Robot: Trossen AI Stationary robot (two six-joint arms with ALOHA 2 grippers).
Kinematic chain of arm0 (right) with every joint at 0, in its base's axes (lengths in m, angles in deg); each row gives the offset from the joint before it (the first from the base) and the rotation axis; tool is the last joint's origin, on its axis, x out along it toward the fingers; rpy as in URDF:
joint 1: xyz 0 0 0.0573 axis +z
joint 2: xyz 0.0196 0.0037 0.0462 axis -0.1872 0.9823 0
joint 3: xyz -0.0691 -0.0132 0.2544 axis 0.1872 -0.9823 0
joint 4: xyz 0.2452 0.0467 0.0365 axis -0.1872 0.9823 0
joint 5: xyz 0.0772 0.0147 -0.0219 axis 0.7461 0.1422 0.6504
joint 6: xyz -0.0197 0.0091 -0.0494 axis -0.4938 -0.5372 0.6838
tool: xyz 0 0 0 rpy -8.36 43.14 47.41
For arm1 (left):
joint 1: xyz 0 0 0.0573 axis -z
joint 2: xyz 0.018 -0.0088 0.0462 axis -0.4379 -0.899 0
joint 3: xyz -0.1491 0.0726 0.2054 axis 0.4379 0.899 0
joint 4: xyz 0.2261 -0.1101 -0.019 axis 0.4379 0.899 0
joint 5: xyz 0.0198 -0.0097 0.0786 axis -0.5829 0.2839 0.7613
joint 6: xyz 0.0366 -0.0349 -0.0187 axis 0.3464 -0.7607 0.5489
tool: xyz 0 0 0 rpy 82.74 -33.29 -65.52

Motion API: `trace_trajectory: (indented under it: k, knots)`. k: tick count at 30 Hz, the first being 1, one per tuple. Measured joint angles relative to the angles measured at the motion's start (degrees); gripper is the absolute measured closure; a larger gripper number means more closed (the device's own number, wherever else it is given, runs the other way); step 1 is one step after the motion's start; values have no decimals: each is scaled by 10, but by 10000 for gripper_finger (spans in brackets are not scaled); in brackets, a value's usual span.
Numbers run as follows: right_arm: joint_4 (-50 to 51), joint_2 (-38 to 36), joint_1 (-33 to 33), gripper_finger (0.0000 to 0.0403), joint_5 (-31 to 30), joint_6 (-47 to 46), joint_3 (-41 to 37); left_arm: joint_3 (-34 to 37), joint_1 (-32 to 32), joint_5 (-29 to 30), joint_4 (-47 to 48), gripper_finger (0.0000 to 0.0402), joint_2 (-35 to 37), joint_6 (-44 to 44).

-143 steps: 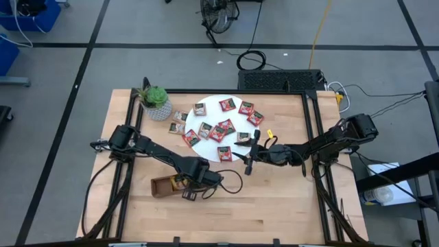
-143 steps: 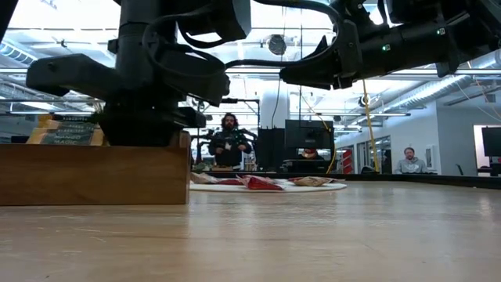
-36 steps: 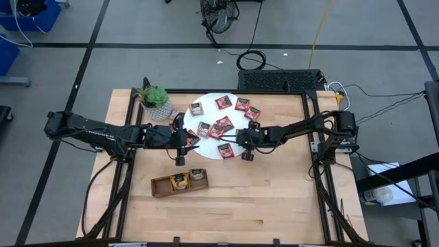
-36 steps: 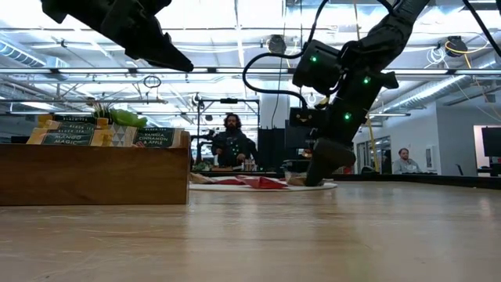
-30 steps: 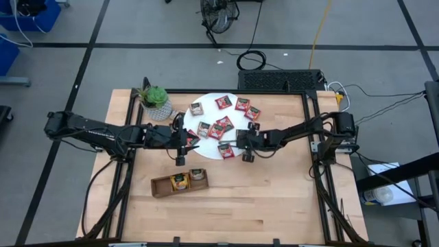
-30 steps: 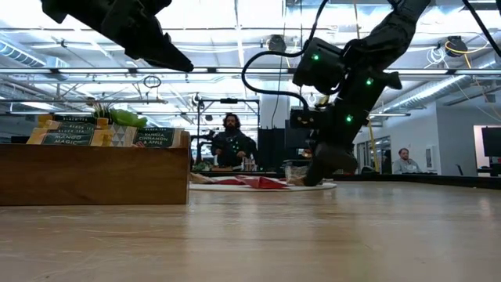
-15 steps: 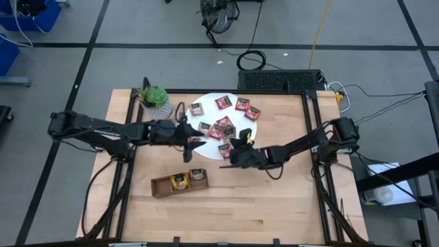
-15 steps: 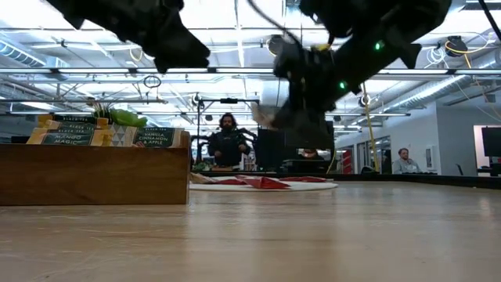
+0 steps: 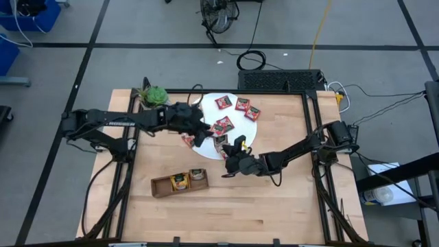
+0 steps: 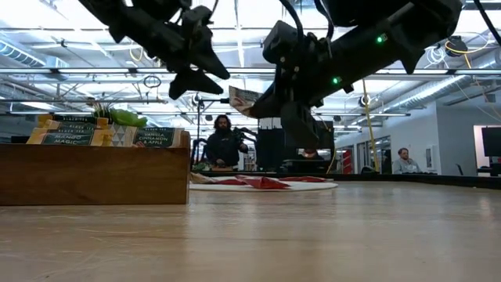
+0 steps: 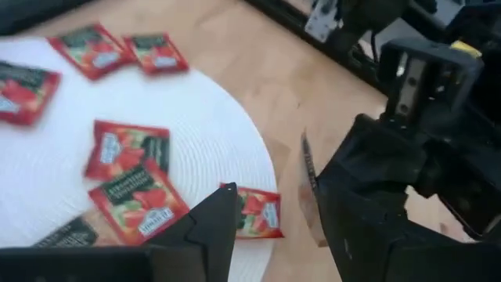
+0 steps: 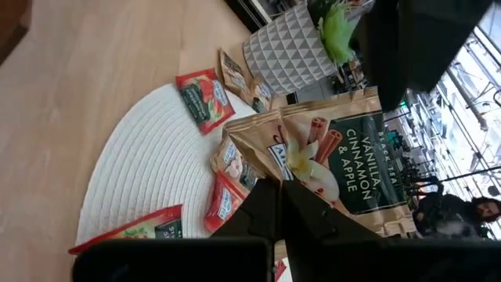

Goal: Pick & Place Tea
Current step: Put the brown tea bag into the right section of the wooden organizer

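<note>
Above the counter (image 9: 274, 199), right gripper (image 9: 224, 169) pinching a grey-brown vanilla sachet (image 12: 333, 157), lifted clear toward the wooden tray (image 9: 159, 186) at seven o'clock; left gripper (image 9: 199, 137), fingers parted and empty, over the white disc (image 9: 207, 103) of red sachets (image 9: 245, 105).

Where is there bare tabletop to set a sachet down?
Free: the wooden table right of the brown wooden tray, and its near edge. Crowded: the white woven disc, strewn with red sachets, both pincers alongside.
</note>
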Motion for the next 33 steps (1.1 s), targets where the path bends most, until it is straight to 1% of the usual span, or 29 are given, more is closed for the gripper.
trace_trajectory:
  k: [4,7,13,20,22,25,27,31,32,33]
  knots:
    - [-22,-2,3,402,2,14,0,-18,-1,-47,-3,216,-26,-4]
    - [-26,-2,3,402,2,18,0,-28,6,-61,1,215,-51,-14]
    - [-28,-2,3,403,2,16,0,-49,21,-65,-2,215,-84,-14]
    - [-26,-2,3,402,2,15,0,-70,21,-65,2,215,-86,2]
    - [-23,-2,3,402,2,15,0,-76,21,-78,6,219,-86,6]
    - [-23,-2,3,402,2,15,0,-79,21,-108,22,250,-86,7]
    - [-24,-2,3,402,3,15,0,-79,21,-111,33,287,-86,7]
    - [-27,-2,3,402,3,15,0,-79,21,-108,39,374,-86,9]
    - [-28,-2,3,402,3,15,0,-79,21,-107,39,387,-86,11]
    - [-28,-2,3,402,3,15,0,-79,21,-107,39,392,-86,17]
